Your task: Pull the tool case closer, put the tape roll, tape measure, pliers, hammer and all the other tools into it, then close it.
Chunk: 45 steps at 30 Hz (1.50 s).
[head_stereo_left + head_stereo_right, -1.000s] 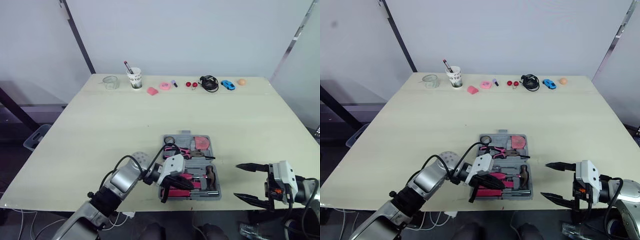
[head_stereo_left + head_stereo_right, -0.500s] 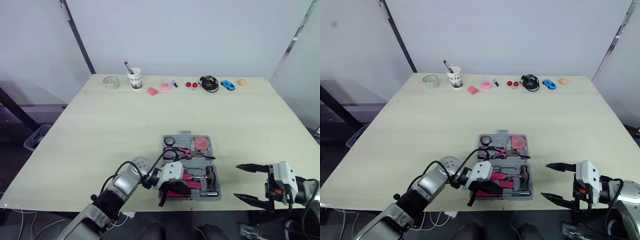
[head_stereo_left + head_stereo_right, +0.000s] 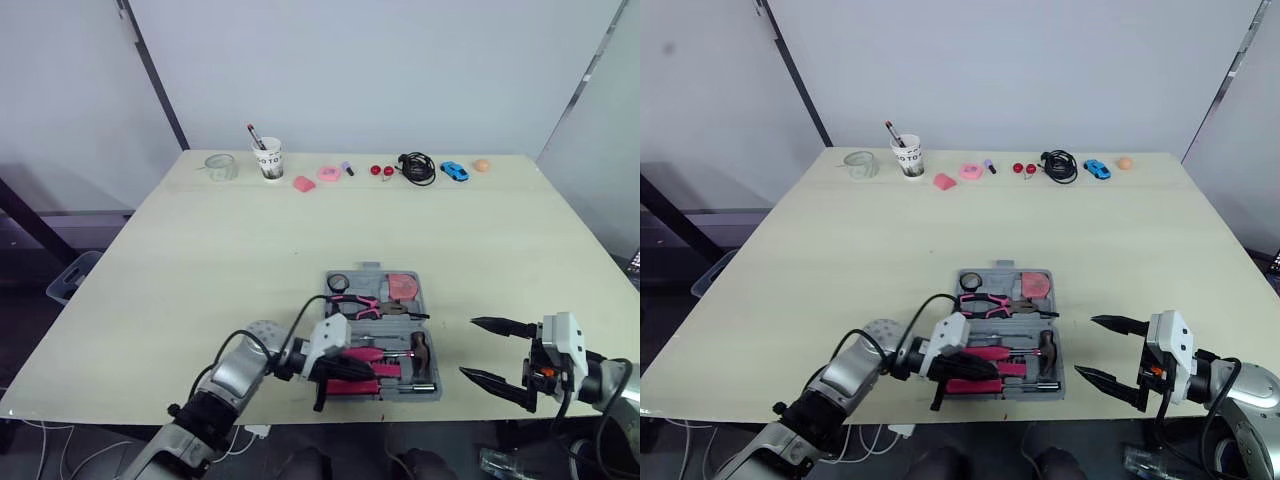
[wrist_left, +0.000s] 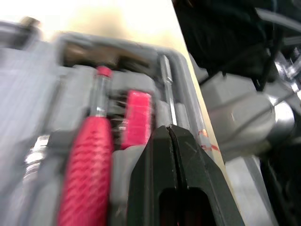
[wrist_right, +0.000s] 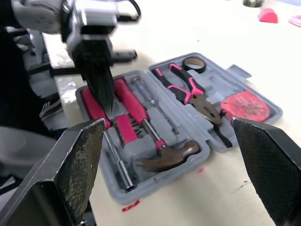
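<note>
Tool case (image 5: 225, 81) lies open and flat on the surface (image 3: 200, 260), near the front edge and a little right of centre. In the far half we see the tape roll (image 5: 193, 63), the pliers (image 5: 190, 89) and the tape measure (image 5: 244, 106). The near half holds the hammer (image 5: 171, 157) and a pink-handled screwdriver (image 5: 131, 101).

Left gripper (image 4: 170, 134) is over the near-left corner of the case. Its fingers are pressed together, with nothing between them, and point nearly level to the right, over two pink handles. We cannot tell whether the tip touches the tray.

Right gripper (image 3: 468, 347) is at the front edge of the surface, to the right of the case and apart from it. Its fingers are spread wide and hold nothing.

Along the far edge stand a paper cup (image 3: 268, 157), a glass (image 3: 221, 165), a coiled black cable (image 3: 417, 165) and a blue toy car (image 3: 455, 170).
</note>
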{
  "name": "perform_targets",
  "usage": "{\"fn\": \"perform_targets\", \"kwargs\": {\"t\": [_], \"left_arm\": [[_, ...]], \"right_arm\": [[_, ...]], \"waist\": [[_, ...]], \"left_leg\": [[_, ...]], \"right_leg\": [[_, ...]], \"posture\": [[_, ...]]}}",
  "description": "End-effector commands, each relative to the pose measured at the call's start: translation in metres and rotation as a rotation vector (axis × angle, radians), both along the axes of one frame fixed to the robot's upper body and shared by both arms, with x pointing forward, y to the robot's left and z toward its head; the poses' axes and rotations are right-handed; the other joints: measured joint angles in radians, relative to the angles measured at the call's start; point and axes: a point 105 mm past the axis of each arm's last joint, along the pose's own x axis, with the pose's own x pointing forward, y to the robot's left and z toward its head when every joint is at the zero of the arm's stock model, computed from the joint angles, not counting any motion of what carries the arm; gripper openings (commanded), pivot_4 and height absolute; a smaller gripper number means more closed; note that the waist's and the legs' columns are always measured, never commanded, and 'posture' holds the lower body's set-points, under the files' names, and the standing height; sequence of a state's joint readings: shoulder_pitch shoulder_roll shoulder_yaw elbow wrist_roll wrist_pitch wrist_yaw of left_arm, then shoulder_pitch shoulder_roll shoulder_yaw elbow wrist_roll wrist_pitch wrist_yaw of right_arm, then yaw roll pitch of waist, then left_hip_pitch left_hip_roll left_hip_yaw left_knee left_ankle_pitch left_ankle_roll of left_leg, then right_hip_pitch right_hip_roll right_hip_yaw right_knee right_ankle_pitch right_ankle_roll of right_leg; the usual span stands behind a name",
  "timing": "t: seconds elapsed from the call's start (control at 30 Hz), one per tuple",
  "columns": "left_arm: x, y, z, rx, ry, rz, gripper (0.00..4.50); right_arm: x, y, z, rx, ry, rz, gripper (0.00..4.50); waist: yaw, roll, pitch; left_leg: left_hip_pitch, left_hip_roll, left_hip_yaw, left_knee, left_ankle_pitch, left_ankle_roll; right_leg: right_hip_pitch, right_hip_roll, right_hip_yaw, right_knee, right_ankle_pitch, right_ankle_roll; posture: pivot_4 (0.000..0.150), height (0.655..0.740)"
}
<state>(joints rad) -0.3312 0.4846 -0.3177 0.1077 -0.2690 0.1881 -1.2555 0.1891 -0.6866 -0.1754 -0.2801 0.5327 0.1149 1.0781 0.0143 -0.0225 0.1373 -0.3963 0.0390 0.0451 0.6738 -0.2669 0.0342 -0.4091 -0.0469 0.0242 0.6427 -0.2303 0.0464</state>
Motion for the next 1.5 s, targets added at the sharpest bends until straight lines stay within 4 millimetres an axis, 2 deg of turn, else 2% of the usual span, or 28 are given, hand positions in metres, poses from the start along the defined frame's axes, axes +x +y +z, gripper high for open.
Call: {"fn": "perform_targets", "kwargs": {"t": [0.03, 0.27, 0.3, 0.37, 0.43, 0.47, 0.6, 0.77, 0.83, 0.97, 1.1, 1.2, 1.5], "left_arm": [[0.006, 0.017, 0.039, -0.123, -0.107, 0.106, 0.03], [0.008, 0.076, 0.042, -0.113, -0.13, 0.413, 0.03], [0.007, 0.084, 0.041, -0.112, -0.125, 0.457, 0.26], [0.003, 0.103, 0.038, -0.099, -0.116, 0.545, 0.86], [-0.002, 0.114, 0.035, -0.087, -0.11, 0.599, 1.9], [-0.005, 0.124, 0.032, -0.082, -0.099, 0.647, 2.24], [-0.02, 0.15, 0.025, -0.057, -0.075, 0.775, 4.37], [-0.054, 0.187, 0.017, -0.016, -0.052, 0.951, 4.45], [-0.062, 0.189, 0.014, -0.011, -0.041, 0.983, 4.45], [-0.065, 0.186, 0.013, -0.01, -0.041, 0.986, 4.45], [-0.06, 0.178, 0.013, -0.013, -0.052, 0.961, 4.45], [-0.05, 0.173, 0.011, 0.0, -0.06, 0.905, 4.45], [-0.01, 0.157, 0.006, 0.041, -0.074, 0.743, 4.45]], "right_arm": [[0.008, -0.012, 0.003, 0.001, -0.043, -0.101, 4.5], [0.011, -0.037, -0.013, 0.003, -0.032, -0.249, 4.5], [0.01, -0.04, -0.017, -0.005, -0.027, -0.264, 4.5], [0.01, -0.048, -0.023, -0.008, -0.025, -0.311, 4.5], [0.008, -0.055, -0.027, -0.02, -0.023, -0.338, 4.5], [0.006, -0.06, -0.03, -0.011, -0.008, -0.356, 4.5], [-0.004, -0.07, -0.04, -0.013, 0.015, -0.408, 4.5], [-0.024, -0.088, -0.053, -0.026, 0.067, -0.511, 4.5], [-0.031, -0.091, -0.062, -0.041, 0.105, -0.528, 4.5], [-0.034, -0.092, -0.067, -0.048, 0.128, -0.546, 4.5], [-0.027, -0.091, -0.068, -0.053, 0.127, -0.543, 4.5], [-0.017, -0.081, -0.065, -0.077, 0.123, -0.473, 4.5], [0.034, -0.047, -0.044, -0.122, 0.039, -0.325, 4.5]], "waist": [[-0.001, 0.0, 0.0], [-0.001, 0.001, 0.0], [-0.002, 0.001, 0.0], [-0.002, 0.001, 0.0], [-0.001, 0.001, 0.0], [0.0, 0.001, 0.0], [-0.001, 0.001, 0.0], [-0.003, 0.001, 0.0], [-0.001, 0.001, 0.0], [0.001, 0.001, 0.0], [-0.001, 0.001, 0.0], [-0.002, 0.001, 0.001], [-0.002, 0.001, 0.0]], "left_leg": [[0.0, 0.0, 0.0, 0.0, 0.0, 0.0], [0.001, 0.0, 0.0, -0.001, 0.0, 0.0], [0.001, 0.0, 0.0, -0.001, 0.0, 0.0], [0.001, 0.001, 0.0, -0.002, 0.0, 0.0], [0.001, 0.001, 0.0, -0.002, 0.0, 0.0], [0.002, 0.001, 0.001, -0.002, 0.0, 0.0], [0.002, 0.001, 0.001, -0.002, 0.0, 0.0], [0.003, 0.003, 0.001, -0.003, 0.0, 0.0], [0.003, 0.005, 0.001, -0.004, 0.0, 0.0], [0.005, 0.004, 0.002, -0.003, 0.0, 0.0], [0.005, 0.004, 0.002, -0.004, 0.0, -0.001], [0.004, 0.004, 0.002, -0.004, 0.0, 0.0], [0.004, 0.001, 0.002, -0.004, 0.0, 0.0]], "right_leg": [[0.0, 0.0, 0.0, 0.0, 0.0, 0.0], [0.0, 0.0, 0.001, 0.0, 0.0, 0.0], [0.0, 0.0, 0.001, 0.0, 0.0, 0.0], [0.0, 0.0, 0.001, 0.0, 0.0, 0.0], [0.0, -0.001, 0.001, 0.0, 0.0, 0.0], [0.0, -0.001, 0.001, 0.0, 0.0, 0.0], [0.0, -0.001, 0.001, 0.0, 0.0, 0.0], [-0.001, -0.002, 0.002, -0.001, 0.0, 0.0], [-0.001, -0.003, 0.002, -0.001, -0.001, 0.0], [-0.001, -0.006, 0.002, -0.001, -0.003, 0.004], [-0.001, -0.006, 0.002, -0.001, -0.002, 0.003], [-0.001, -0.006, 0.002, -0.001, -0.001, 0.0], [-0.001, -0.003, 0.001, -0.001, 0.0, 0.0]], "posture": [[0.15, 0.74], [0.15, 0.74], [0.15, 0.74], [0.15, 0.74], [0.15, 0.74], [0.15, 0.74], [0.15, 0.74], [0.15, 0.74], [0.15, 0.74], [0.15, 0.74], [0.15, 0.74], [0.15, 0.74], [0.15, 0.74]]}}
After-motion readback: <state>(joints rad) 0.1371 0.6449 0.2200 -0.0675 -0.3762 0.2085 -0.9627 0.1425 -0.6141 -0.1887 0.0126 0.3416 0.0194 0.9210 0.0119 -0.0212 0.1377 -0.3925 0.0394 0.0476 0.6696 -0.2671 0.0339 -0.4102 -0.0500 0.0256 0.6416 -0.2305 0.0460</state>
